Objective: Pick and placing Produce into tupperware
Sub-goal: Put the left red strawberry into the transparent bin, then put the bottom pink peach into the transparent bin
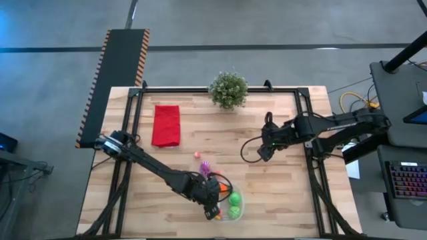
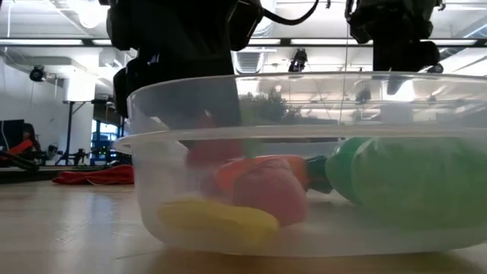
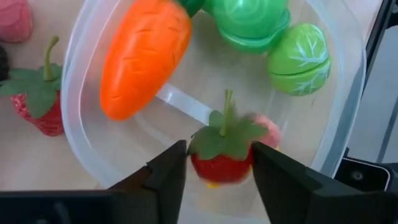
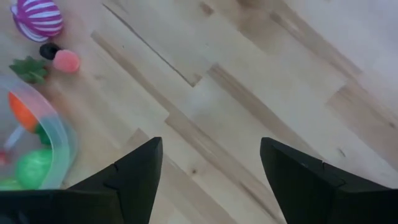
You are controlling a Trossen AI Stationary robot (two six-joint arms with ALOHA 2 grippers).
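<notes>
The clear tupperware (image 1: 240,200) stands near the table's front edge. It holds an orange carrot (image 3: 144,56), two green balls (image 3: 252,22) (image 3: 300,57) and, on its floor, a pink piece (image 2: 262,190) and a yellow piece (image 2: 217,217). My left gripper (image 3: 219,155) reaches down into the tub, opening around a red strawberry (image 3: 221,167). A second strawberry (image 3: 37,106) lies on the table beside the tub's wall. A purple striped piece (image 4: 37,18) and a small pink piece (image 4: 65,61) lie on the wood just beyond the tub. My right gripper (image 4: 211,155) hangs open over bare wood, right of centre. My left gripper has the strawberry's red body between the two fingers. The fingers slant down from above, inside the tub's rim. Its green leaves and stem (image 3: 225,121) face up. In the low view the strawberry (image 2: 215,148) hangs above the tub's floor.
A leafy potted plant (image 1: 228,90) stands at the table's far edge and a folded red cloth (image 1: 166,125) lies at the far left. Bare wood stretches between my right gripper (image 1: 263,155) and the tub.
</notes>
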